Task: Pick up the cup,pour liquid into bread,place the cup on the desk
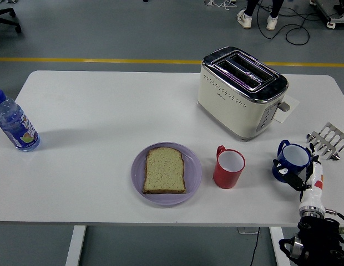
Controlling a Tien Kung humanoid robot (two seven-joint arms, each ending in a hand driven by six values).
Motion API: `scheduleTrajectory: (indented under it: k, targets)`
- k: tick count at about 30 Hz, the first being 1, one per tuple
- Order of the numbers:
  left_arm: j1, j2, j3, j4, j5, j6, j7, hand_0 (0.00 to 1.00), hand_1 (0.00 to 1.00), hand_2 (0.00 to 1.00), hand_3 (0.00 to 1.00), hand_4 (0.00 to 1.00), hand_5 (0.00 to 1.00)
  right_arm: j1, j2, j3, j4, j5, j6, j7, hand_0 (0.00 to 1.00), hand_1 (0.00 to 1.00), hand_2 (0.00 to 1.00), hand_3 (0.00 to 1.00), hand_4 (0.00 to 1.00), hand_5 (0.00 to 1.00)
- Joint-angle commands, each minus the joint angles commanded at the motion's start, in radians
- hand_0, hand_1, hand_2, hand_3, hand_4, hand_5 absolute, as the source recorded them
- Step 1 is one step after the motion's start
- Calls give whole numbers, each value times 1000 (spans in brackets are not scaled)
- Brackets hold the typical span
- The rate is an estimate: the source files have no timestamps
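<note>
Head view | right hand [303,176] fingers hold blue cup [294,159] | labels unreadable

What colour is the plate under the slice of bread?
The plate is pale purple, lavender. It shows clearly in the head view, under the bread.
</note>
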Motion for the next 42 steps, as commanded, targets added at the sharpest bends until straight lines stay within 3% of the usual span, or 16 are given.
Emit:
scheduleTrajectory:
  k: [8,9,14,15,20,21,26,27,37,38,39,42]
  targets:
    - [5,-3,7,0,-3,0,0,633,642,652,503,240,854,10,2,-10,-29,25,0,22,964,847,925,995,934,88]
    - [6,-3,8,0,-3,0,0,633,642,652,504,241,856,11,2,-11,-32,29,0,25,911,802,845,924,909,70]
    - [7,-5,13,0,-5,0,0,633,642,652,504,241,856,12,1,-15,-42,72,0,55,911,802,845,924,909,70]
    - [7,-5,12,0,-5,0,0,633,642,652,504,242,860,12,1,-15,-43,80,0,62,785,702,740,882,828,9]
    - [8,-6,15,0,-4,0,0,633,642,652,504,242,860,10,0,-17,-47,106,0,89,785,702,740,882,828,9]
    - [9,-6,15,0,-5,0,0,633,642,652,504,240,857,10,0,-17,-47,110,0,94,666,625,673,814,790,2]
    - [9,-6,17,0,-5,0,0,633,642,652,504,240,857,10,0,-12,-48,125,0,114,666,625,673,814,790,2]
    - [9,-6,16,0,-4,0,0,633,642,652,504,240,860,10,0,-10,-49,127,0,114,547,545,593,692,726,2]
    - [8,-6,12,0,-2,-1,0,633,642,652,503,241,858,9,-7,30,-50,122,0,114,510,514,580,648,721,2]
    - [8,-5,10,0,-1,-1,0,633,642,652,503,241,858,7,-12,42,-39,114,0,114,510,514,580,648,721,2]
    - [8,-5,10,0,-1,-1,0,633,643,652,504,241,858,6,-13,45,-36,112,0,114,447,465,571,583,703,2]
    - [8,-4,8,0,2,-1,0,633,643,652,504,241,858,-6,-34,73,6,88,0,114,447,465,571,583,703,2]
